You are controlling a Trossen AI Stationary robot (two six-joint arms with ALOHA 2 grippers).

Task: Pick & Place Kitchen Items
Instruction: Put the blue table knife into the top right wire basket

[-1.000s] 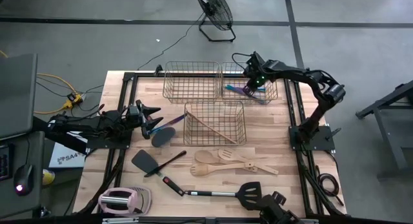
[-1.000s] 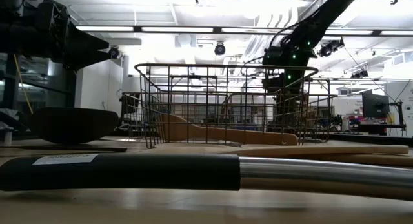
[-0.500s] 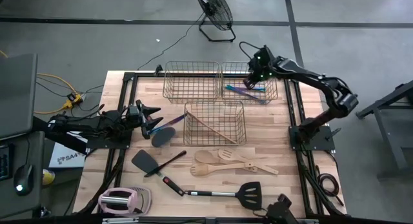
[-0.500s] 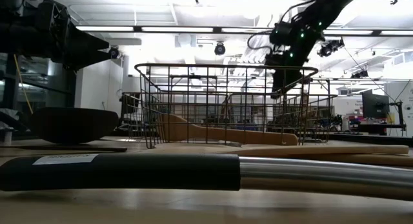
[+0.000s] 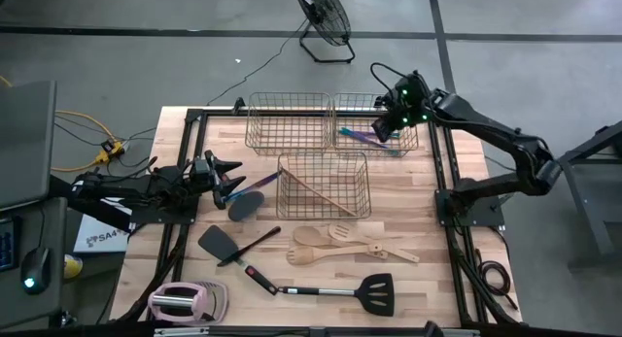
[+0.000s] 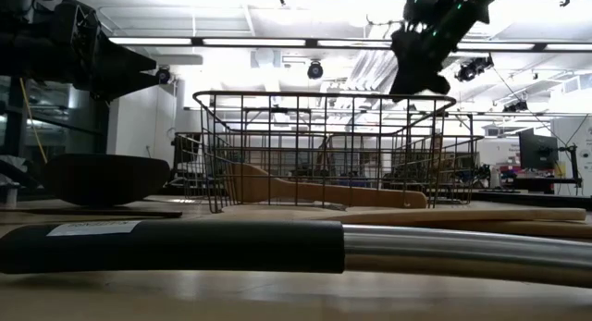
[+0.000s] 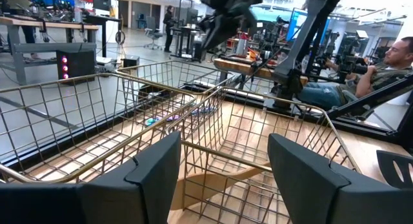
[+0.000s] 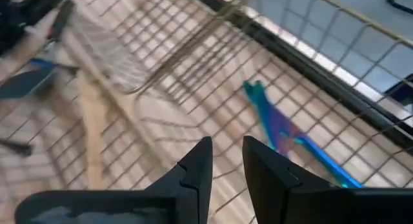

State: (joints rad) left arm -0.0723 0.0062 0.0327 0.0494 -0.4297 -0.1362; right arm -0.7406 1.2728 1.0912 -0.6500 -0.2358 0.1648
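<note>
I am hovering my right gripper (image 5: pixel 387 126), fingers narrowly parted and empty, over the back-right wire basket (image 5: pixel 413 133) holding the iridescent utensils (image 5: pixel 367 137). I should clear its rim before heading for the wooden spoons (image 5: pixel 335 242).

We record a pale wood-plank table (image 5: pixel 408 196) with a black frame (image 5: pixel 190 118). Three baskets (image 5: pixel 290 122) are copper wire. The piece (image 5: pixel 367 137) in the far-right basket is iridescent purple and teal. Near the front edge lie pale wooden spoons (image 5: pixel 321 237), a black spatula (image 5: pixel 216 244) and a black turner (image 5: pixel 374 292) with a steel shank. The gadget (image 5: pixel 185 300) at the front-left corner is pink and white. Both arms are dark.
</note>
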